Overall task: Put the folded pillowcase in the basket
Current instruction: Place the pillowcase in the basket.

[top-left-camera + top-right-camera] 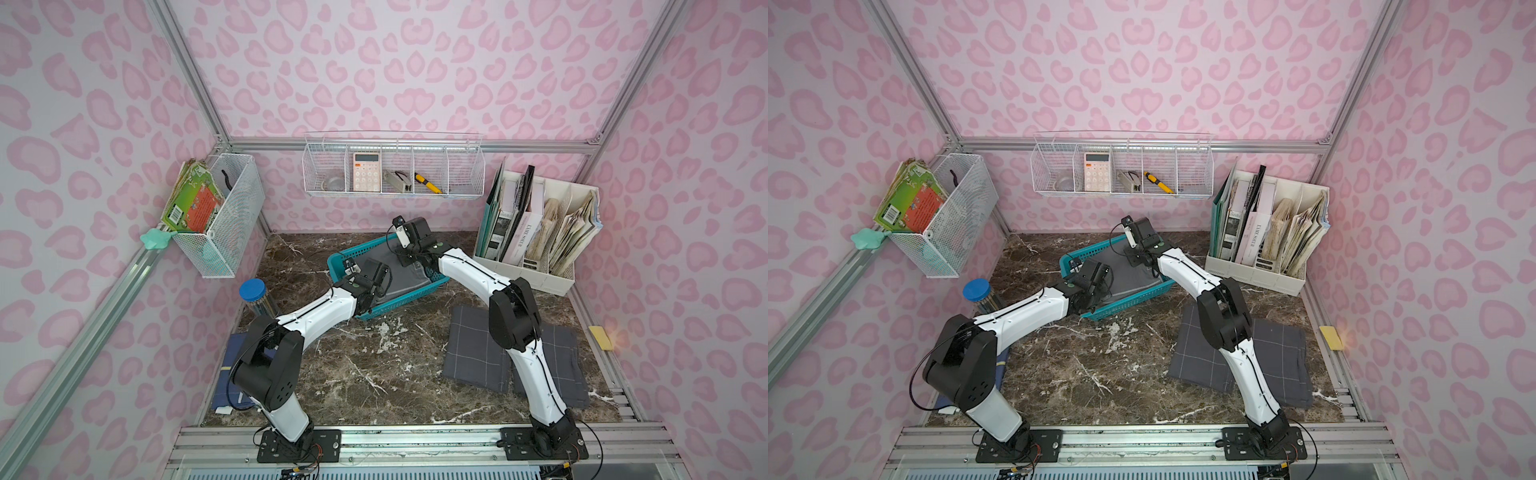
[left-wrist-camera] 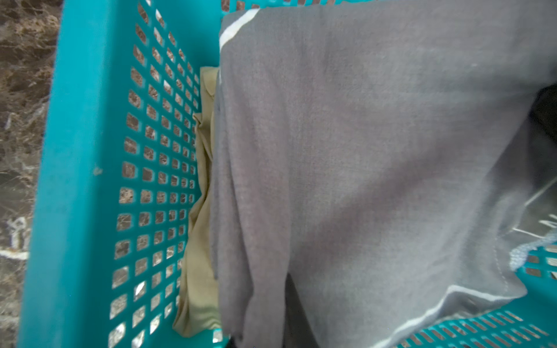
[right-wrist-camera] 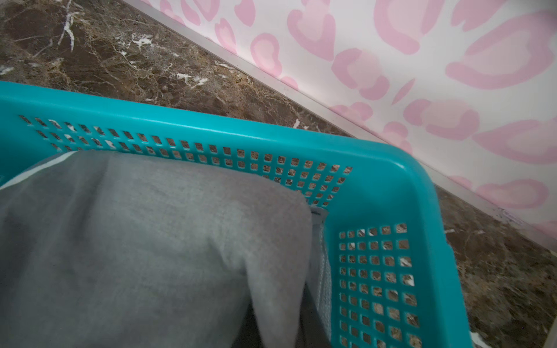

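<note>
Left tool (image 1: 374, 291) clenched, seemingly on a gathered hem of the folded pillowcase (image 1: 405, 276); right tool (image 1: 409, 259) buried in cloth, its grip not discernible. Pillowcase lies inside the basket (image 1: 337, 266), by the counter's (image 1: 374, 374) far edge, over an olive cloth (image 2: 200, 241). Risk: one corner rides up the basket wall, so withdrawing with cloth pinched could drag it out or undo the fold. Count: one basket, one pillowcase, one olive cloth; outside, two checked grey cloths (image 1: 473, 357) near the right edge, one blue cloth (image 1: 226, 390) at the left.
</note>
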